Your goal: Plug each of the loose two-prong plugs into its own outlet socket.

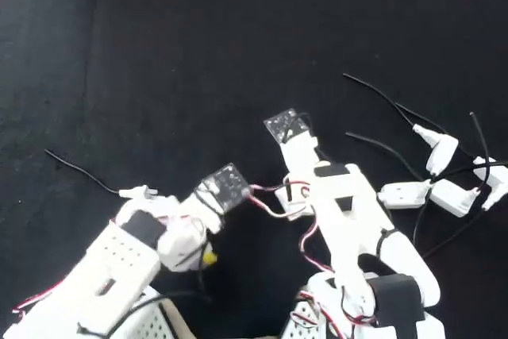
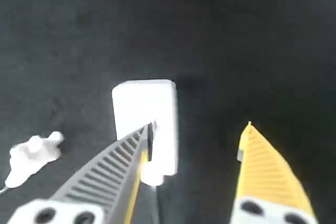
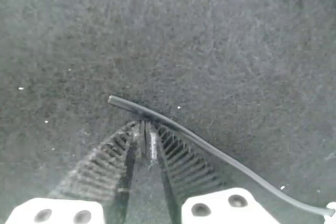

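My left gripper (image 2: 199, 127) hangs open over the black table, one grey finger (image 2: 123, 158) and one yellow finger (image 2: 265, 169). A white outlet block (image 2: 149, 106) lies flat under the grey fingertip. A loose white plug (image 2: 31, 153) lies off to one side of it; in the high view this plug (image 1: 139, 193) rests beside the left arm (image 1: 151, 240), with a thin black cord (image 1: 75, 166). My right gripper (image 3: 146, 129) is shut with nothing in it, and the free end of a black cord (image 3: 113, 100) lies just past its tips.
More white plugs and outlet blocks (image 1: 405, 194) (image 1: 437, 149) (image 1: 454, 198) (image 1: 492, 176) cluster at the right of the table with tangled black cords (image 1: 381, 94). The right arm (image 1: 349, 212) stands beside them. The far strip of the black cloth (image 1: 198, 53) is bare.
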`<action>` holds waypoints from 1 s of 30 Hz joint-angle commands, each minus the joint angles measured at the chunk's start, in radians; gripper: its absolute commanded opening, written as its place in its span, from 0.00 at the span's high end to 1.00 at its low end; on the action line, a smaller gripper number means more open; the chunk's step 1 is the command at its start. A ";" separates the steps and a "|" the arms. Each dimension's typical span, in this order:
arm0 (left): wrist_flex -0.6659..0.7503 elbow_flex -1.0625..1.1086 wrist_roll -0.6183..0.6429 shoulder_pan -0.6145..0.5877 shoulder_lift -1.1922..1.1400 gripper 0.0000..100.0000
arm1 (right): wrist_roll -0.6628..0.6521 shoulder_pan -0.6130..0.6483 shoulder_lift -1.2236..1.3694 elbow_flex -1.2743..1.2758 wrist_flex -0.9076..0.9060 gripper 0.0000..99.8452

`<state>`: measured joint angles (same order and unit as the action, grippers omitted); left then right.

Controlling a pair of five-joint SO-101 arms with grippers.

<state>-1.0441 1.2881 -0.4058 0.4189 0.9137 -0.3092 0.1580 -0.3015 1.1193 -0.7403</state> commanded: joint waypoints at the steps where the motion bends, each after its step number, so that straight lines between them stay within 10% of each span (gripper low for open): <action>1: 0.078 -0.070 -0.038 -0.082 -0.199 0.73 | -0.012 0.008 0.028 -0.005 -0.008 0.99; 30: 0.060 -0.277 -0.064 -0.085 -0.462 0.97 | -0.012 0.008 0.028 -0.005 -0.008 0.99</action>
<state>-0.9812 1.0810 -0.4810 0.3345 0.4549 -0.3138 0.1626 -0.2923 1.1055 -0.7403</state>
